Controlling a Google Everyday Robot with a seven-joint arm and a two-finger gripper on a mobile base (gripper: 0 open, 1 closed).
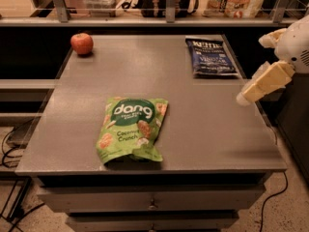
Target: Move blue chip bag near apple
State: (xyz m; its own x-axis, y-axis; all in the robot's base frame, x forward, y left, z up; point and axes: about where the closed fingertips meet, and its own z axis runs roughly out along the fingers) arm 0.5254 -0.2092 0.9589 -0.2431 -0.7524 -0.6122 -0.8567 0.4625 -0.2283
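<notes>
Camera view: gripper (251,69) at the right edge of the desk (203,129), fingers spread and empty, near the blue chip bag (211,57) on the far right corner. We expect a shallow pinch could slip off its glossy film short of the apple (82,43).

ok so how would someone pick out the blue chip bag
Start at the grey table; go to its far right corner, just beyond the claw hovering off the right edge. The blue bag lies flat there: dark navy with white lettering, smaller than the green bag, far from the apple.
</notes>
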